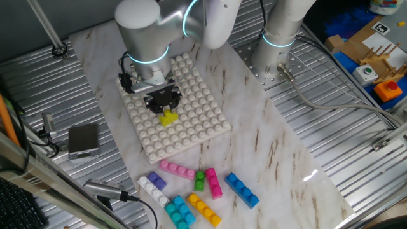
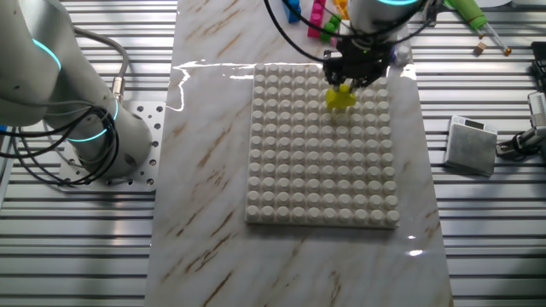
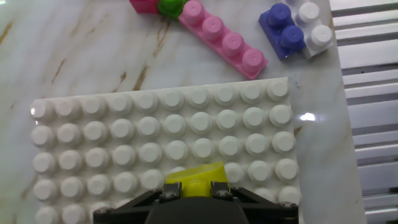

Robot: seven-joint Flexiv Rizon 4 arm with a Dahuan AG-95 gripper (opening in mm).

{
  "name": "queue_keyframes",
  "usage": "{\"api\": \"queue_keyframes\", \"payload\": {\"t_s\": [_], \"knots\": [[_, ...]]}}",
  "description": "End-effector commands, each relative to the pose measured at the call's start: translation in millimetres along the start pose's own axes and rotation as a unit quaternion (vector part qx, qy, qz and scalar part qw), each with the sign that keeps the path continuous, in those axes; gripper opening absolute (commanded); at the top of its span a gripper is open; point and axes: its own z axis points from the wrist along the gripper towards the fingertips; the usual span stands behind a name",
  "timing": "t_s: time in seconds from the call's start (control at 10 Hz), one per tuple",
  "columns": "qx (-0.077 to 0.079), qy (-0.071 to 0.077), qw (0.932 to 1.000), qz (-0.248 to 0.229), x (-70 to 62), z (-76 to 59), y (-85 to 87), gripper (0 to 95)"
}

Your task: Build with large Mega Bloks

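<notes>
Gripper [image 1: 164,107] clamped on short yellow brick [image 1: 168,117], directly below the fingers, over white baseplate [image 1: 203,121] studs, near the edge facing the loose bricks [image 1: 197,187]; contact or clearance unclear.

Marble-pattern desk [image 1: 267,146] on a ribbed metal bench [image 1: 337,121]. Off the desk's edge: small grey box [image 1: 83,140], a cabled connector [image 2: 522,143] beside it, and a silver pen-like tool [image 1: 105,190]. Far corner: cardboard clutter [image 1: 356,38], an orange block [image 1: 388,90] and a green-button box [image 1: 367,74].
</notes>
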Motion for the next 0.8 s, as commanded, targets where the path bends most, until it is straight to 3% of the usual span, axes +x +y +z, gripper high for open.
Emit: {"api": "queue_keyframes", "payload": {"t_s": [0.1, 0.4, 0.8], "knots": [[-0.002, 0.012, 0.9988, 0.047, -0.3, -0.6, 0.6, 0.0], [-0.001, 0.018, 0.9970, 0.076, -0.3, 0.7, 0.5, 0.0], [-0.001, 0.020, 0.9969, 0.077, -0.3, 7.5, 0.2, 0.0]]}}
